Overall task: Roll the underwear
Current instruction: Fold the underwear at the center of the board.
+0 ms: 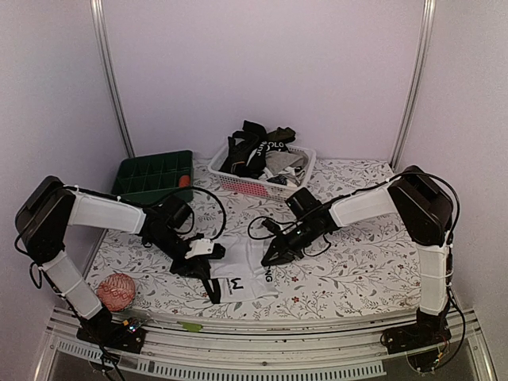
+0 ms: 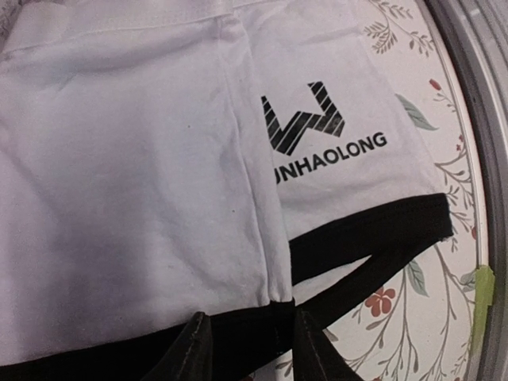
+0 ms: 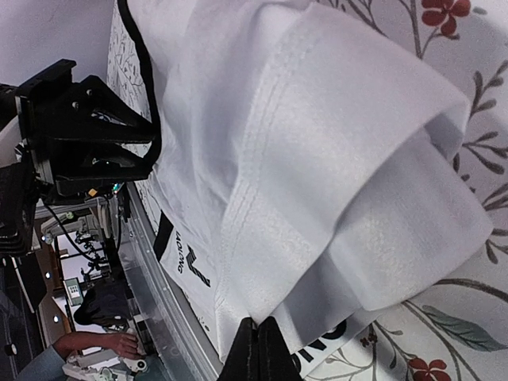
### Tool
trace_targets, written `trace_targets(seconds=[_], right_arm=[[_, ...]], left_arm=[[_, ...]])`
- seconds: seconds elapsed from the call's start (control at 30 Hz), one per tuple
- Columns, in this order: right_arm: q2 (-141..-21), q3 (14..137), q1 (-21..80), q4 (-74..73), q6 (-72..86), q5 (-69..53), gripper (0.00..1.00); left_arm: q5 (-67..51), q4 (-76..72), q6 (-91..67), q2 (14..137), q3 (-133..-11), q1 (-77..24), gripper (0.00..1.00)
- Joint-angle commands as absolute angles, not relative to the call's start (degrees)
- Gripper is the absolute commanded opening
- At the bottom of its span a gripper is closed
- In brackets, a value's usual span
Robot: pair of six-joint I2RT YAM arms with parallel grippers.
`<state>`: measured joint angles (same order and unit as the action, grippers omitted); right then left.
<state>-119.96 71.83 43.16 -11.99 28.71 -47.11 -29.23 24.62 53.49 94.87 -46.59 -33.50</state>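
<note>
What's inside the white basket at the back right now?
A heap of black, grey and white garments, piled higher than the basket rim. Whatever lies beneath the heap is covered.

End effectors: 2, left end effector (image 1: 208, 272) and right end effector (image 1: 270, 255). White underwear (image 1: 238, 279) between the two end effectors: 1. Basket (image 1: 238, 185) beyond the right end effector: 1, holding a pile of underwear (image 1: 258, 151), several pieces, exact count unclear. Green compartment tray (image 1: 155, 176) beyond the left end effector: 1. Woven ball (image 1: 117, 291) out past the left end effector: 1. Table (image 1: 357, 262): 1.
</note>
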Motion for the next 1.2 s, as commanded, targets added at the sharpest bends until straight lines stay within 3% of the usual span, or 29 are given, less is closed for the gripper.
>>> trace_targets(seconds=[0.0, 0.33, 0.5, 0.67, 0.73, 0.8, 1.17], right_arm=[[-119.2, 71.9, 43.5, -14.0, 27.2, -48.1, 0.0], [-117.9, 70.4, 43.5, -14.8, 26.4, -48.0, 0.0], [-116.9, 69.7, 43.5, -14.9, 26.3, -47.8, 0.0], [-115.9, 69.7, 43.1, -14.1, 27.3, -48.9, 0.0], [-116.0, 69.7, 42.7, -12.7, 29.6, -49.9, 0.19], [-116.5, 69.7, 42.6, -11.7, 31.7, -50.6, 0.3], [-121.0, 74.3, 42.5, -15.7, 35.1, -47.1, 0.41]], left_arm=[[-30.9, 23.8, 53.0, 94.3, -47.5, -33.8, 0.35], [-31.6, 23.6, 52.3, 94.9, -47.1, -34.9, 0.37], [-30.8, 22.7, 51.0, 96.3, -47.8, -35.1, 0.32], [-30.8, 22.7, 51.2, 95.9, -47.5, -35.2, 0.18], [-30.9, 22.9, 51.4, 95.7, -47.4, -35.4, 0.14], [-30.9, 22.9, 51.6, 95.5, -47.3, -35.5, 0.14], [-30.8, 22.7, 52.0, 95.1, -46.8, -35.5, 0.15]])
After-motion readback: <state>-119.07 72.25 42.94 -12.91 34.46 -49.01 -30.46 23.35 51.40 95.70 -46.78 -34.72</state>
